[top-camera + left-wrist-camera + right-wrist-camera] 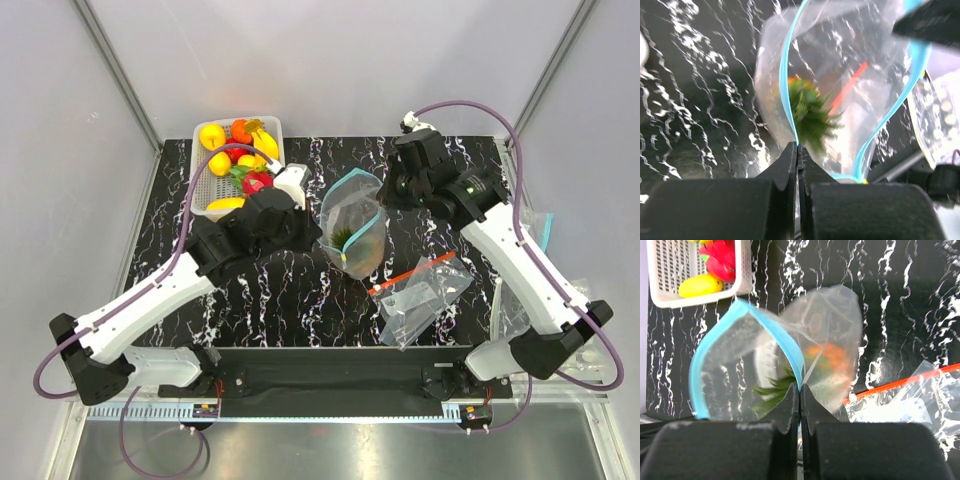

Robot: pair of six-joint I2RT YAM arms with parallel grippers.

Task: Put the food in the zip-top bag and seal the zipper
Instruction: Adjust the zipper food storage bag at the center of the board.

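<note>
- I see my left claw (797, 148) and right claw (799, 388) pinching the blue zipper (696, 366), mid frame.
- Pineapple (345, 238) sits inside the zip-top bag (352, 222).
- Fruit basket (208, 186) upper left; red-strip bag (425, 295) lower right.

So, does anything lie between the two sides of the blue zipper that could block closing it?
Nothing visible does. The zipper gapes open; the pineapple sits lower inside the bag. Left fingers and right fingers pinch opposite sides.

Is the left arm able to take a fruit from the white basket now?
Probably not yet: the left gripper is shut on the zipper, so its jaws are occupied, though the basket sits close beside it.
</note>
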